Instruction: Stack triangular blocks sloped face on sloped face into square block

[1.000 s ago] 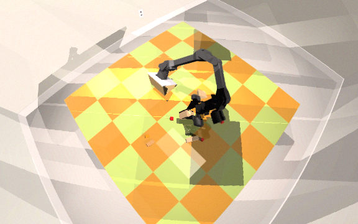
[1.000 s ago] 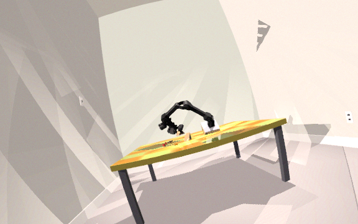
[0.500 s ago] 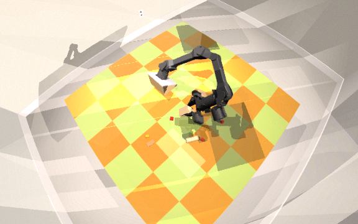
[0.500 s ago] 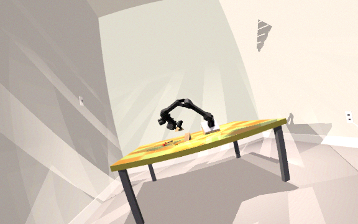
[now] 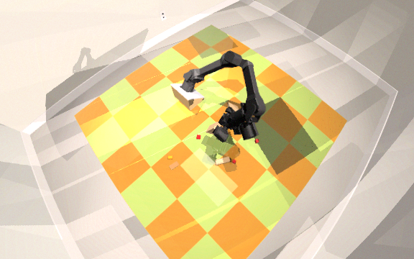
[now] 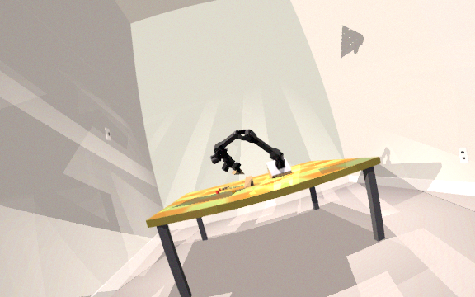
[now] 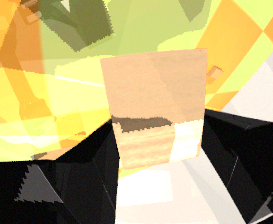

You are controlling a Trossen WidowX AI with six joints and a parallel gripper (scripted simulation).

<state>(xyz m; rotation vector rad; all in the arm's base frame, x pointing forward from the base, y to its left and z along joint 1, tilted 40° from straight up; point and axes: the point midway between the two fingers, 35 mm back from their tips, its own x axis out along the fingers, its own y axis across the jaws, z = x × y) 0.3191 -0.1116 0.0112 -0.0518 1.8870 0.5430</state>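
Observation:
My gripper point(image 6: 237, 169) point(image 7: 152, 117) is shut on one triangular wooden block point(image 5: 212, 127) point(image 7: 157, 90), holding it by its sides above the table. In the wrist view a broad tan face of it shows between the two black fingers. In the top view the arm hides part of it and the fingertips. The other triangular block point(image 5: 233, 105) point(image 6: 249, 181) stands on the table, apart from the held one, nearer the arm's base. The arm partly covers it in the top view. Its slope direction is hard to tell.
Small red cubes point(image 5: 198, 137) point(image 5: 256, 141) point(image 5: 233, 161) lie around the gripper. A pale bar point(image 5: 223, 161) lies beside one of them. A yellow piece point(image 5: 169, 157) and a small tan piece point(image 5: 173, 165) lie farther off. The arm's base stands on a white-topped box point(image 5: 182, 96) point(image 6: 276, 170).

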